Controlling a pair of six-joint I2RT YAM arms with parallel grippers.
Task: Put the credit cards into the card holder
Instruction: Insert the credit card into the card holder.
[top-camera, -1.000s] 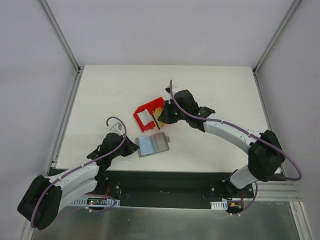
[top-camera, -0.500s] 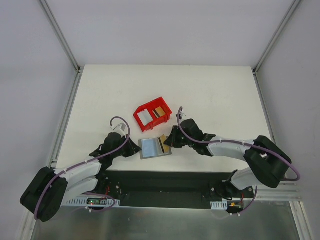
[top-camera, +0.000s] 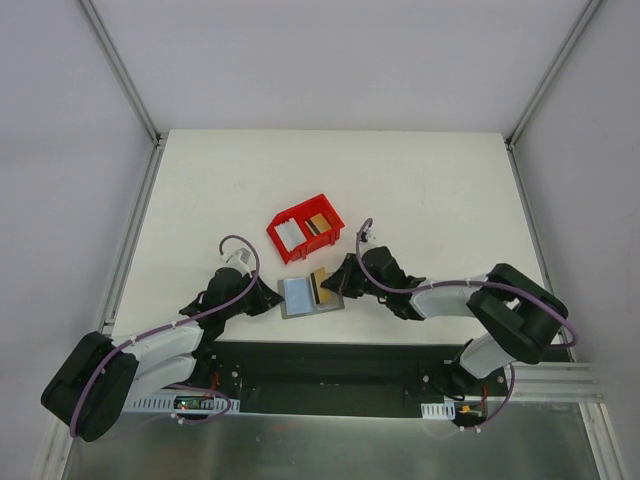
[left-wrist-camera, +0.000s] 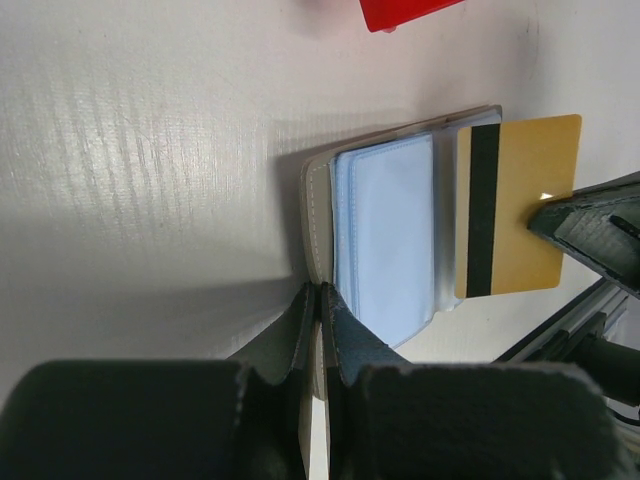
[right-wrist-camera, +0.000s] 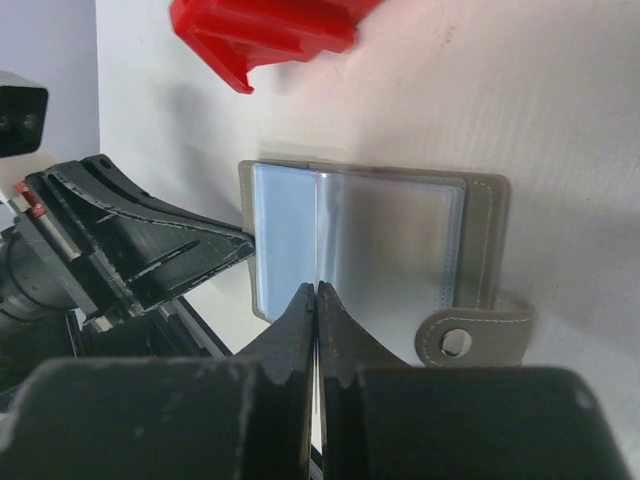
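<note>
Top external view: the card holder (top-camera: 303, 297) lies open on the table (top-camera: 420, 190), in the lower centre of the frame. The left gripper (top-camera: 272, 298) meets its left edge. The right gripper (top-camera: 336, 284) is at its right edge and pinches a gold card (top-camera: 320, 287) that lies over the holder's right half. Just above, the red bin (top-camera: 275, 232) holds a white card (top-camera: 289, 235) and a tan card (top-camera: 319, 222).

Left wrist view: the left gripper's fingers (left-wrist-camera: 300, 320) are pressed together at the bottom centre, clamped on the near edge of the holder's cover. The clear blue sleeves spread above them. At the right, the gold card, with its black stripe, overlaps the holder's far side. The right gripper's tip grips its outer edge.

Right wrist view: the right gripper's fingers (right-wrist-camera: 340, 335) are closed tight at the bottom centre, with only a thin line between them. The open holder fills the middle, and its snap tab (right-wrist-camera: 470, 335) lies at the lower right. The left gripper touches its left edge.
</note>
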